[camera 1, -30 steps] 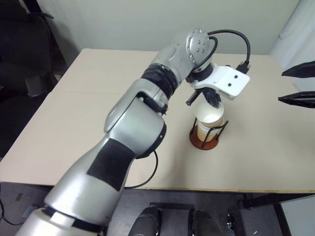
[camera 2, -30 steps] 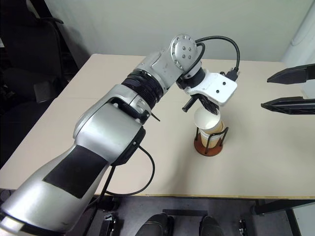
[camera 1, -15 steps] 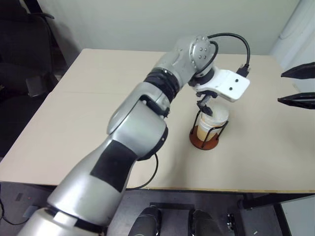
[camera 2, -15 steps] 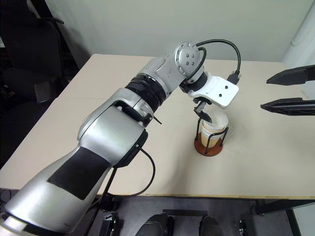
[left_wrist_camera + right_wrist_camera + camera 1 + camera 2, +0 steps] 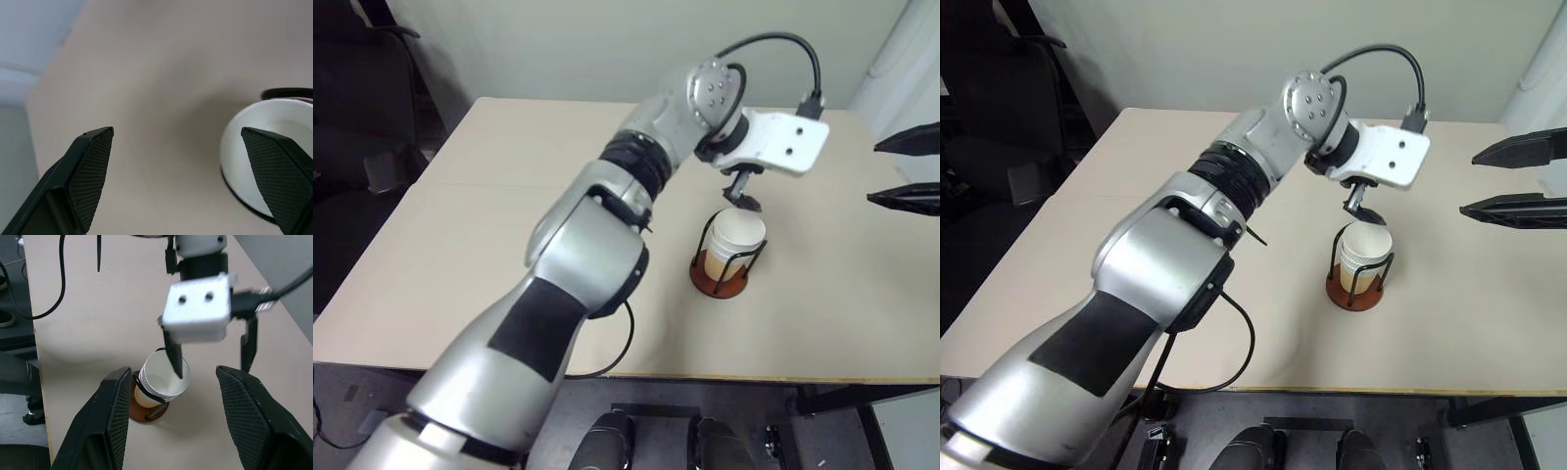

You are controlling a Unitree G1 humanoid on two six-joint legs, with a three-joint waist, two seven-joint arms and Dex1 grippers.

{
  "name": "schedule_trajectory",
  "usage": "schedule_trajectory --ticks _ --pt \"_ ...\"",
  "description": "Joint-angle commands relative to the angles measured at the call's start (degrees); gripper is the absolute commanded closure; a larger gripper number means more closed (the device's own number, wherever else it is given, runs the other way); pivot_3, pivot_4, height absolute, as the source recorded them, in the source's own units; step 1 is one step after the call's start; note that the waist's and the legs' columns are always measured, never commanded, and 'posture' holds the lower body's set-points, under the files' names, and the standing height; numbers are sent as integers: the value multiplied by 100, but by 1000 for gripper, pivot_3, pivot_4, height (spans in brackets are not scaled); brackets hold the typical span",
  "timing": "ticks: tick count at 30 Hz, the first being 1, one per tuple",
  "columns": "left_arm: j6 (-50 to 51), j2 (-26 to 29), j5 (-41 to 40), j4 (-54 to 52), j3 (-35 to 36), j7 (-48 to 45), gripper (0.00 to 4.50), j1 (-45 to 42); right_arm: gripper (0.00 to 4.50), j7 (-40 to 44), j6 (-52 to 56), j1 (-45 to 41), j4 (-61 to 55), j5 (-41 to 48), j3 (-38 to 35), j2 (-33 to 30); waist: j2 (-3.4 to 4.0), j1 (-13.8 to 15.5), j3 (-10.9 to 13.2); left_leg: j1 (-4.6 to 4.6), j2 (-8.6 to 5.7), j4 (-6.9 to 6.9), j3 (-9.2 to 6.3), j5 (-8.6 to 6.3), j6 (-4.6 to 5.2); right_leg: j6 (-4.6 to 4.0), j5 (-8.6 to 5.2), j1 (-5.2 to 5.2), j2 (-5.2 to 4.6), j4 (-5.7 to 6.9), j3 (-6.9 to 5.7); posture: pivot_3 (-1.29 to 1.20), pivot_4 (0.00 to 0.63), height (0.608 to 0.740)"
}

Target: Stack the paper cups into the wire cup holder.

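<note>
The paper cups (image 5: 1363, 247) sit nested in the wire cup holder (image 5: 1355, 290) on the tabletop (image 5: 1136, 235). Just above the holder, the left end effector (image 5: 1363, 201) hangs wide and empty; the right end effector (image 5: 1513, 178), well away from the holder, is parted and empty. Stacking looks finished.

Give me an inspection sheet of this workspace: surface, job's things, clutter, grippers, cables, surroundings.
Surface: beige table, flat, with a seam across it.
Job's things: paper cups nested upright in the wire cup holder; the count of the stack is unclear.
Clutter: nothing seen.
Grippers: left gripper open just above the top cup's rim, holding nothing; right gripper open, empty, off to the side.
Cables: black cable looping over the left wrist; another hanging under the arm.
Surroundings: pale wall, dark chair.
</note>
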Motion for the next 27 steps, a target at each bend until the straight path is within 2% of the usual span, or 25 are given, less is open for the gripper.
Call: schedule_trajectory --ticks 1,9,14,17,20,25,26,27 --pt "156 331 -416 -43 484 103 34 -312 1751 -35 -92 9 -18 -34 -235 -66 1 -6 -1 1 0 -1 1 0 0 -1 0 0 1 0 0 0 150 740" --pt "634 1350 -1348 -253 1400 -746 34 -11 1751 -64 -323 420 33 -260 -246 171 6 -10 -4 3 1 0 2 3 0 -4 -2 0 1 -1 2 0 150 740" --pt "1522 2096 -1913 -601 1846 -1230 34 450 1751 -200 -689 728 345 -623 -8 503 9 -22 -6 9 3 0 3 25 -5 -10 -1 -1 3 8 1 0 150 740" --pt "2248 2635 -2227 -983 2086 -1250 34 852 1751 -322 -897 888 610 -847 67 757 11 -42 -6 7 6 3 1 32 -7 -18 7 -6 3 12 2 0 150 740" --pt "2690 2946 -2446 -1436 2207 -1184 34 1183 1751 -413 -1108 921 759 -1056 168 908 15 -54 -8 5 10 -2 13 48 0 -21 14 -15 -3 19 4 0 150 740" --pt "3335 3478 -2768 -2174 2566 -514 34 1854 1751 -947 -1245 586 978 -1408 658 1369 14 -67 -12 15 0 -5 41 62 11 -30 23 -9 12 27 -16 0 150 740" --pt "3544 3583 -2850 -2385 2612 -469 34 2034 1751 -1064 -1245 504 987 -1440 759 1518 12 -100 -11 17 8 -3 34 64 14 -24 29 -10 -13 29 7 0 150 740" --pt "3723 3663 -2924 -2610 2634 -438 34 2202 1751 -1147 -1244 426 986 -1471 842 1640 6 -149 -10 33 1 -11 54 69 15 -21 32 -8 9 30 -9 0 150 740"
